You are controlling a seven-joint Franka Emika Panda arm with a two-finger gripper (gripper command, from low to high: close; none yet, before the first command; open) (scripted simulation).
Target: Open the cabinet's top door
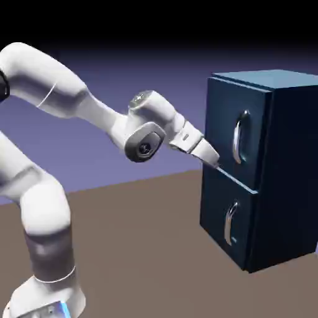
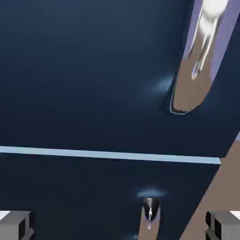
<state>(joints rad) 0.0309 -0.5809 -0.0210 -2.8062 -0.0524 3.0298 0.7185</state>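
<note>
None of the opening appears done: the top door (image 1: 223, 124) is seen shut above the lower door (image 1: 218, 214), its handle (image 1: 237, 138) ungrasped, the fingers (image 2: 120, 226) spread wide, with gripping and pulling left to be done.

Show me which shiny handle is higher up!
The upper handle, on the top door. It sits above the pale line; the lower handle is below it.

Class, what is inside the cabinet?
We cannot tell: the top door and lower door look closed and cover the inside. Only their outer faces, each with a handle, can be seen.
</note>
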